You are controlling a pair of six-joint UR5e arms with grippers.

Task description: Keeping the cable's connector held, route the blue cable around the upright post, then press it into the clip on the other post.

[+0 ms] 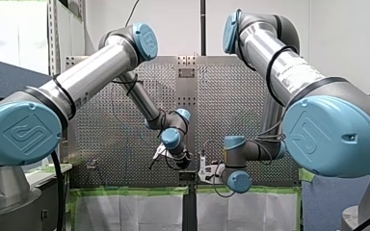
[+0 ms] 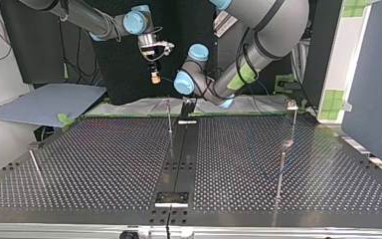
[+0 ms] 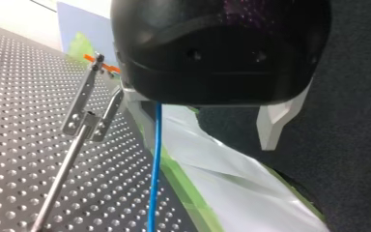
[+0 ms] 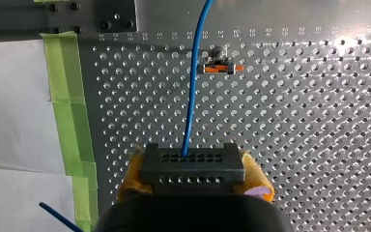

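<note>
Our right gripper (image 4: 193, 170) is clamping the dark, hole-studded connector (image 4: 192, 162) between yellow pads (image 4: 131, 176). The blue cable (image 4: 193, 87) is running out ahead of it, passing beside the orange-levered clip (image 4: 220, 65) (touching or clear, we cannot tell). Our left gripper (image 2: 189, 106) is hanging over the far table edge in the top view. Its black housing (image 3: 217, 53) is hiding the grip, so we cannot tell its state. The cable is dropping from beneath it, beside a thin metal post (image 3: 58, 179). The perforated table (image 2: 104, 159) is lying flat and grey, edged with green tape (image 4: 70, 96) and white sheeting (image 4: 9, 111).
</note>
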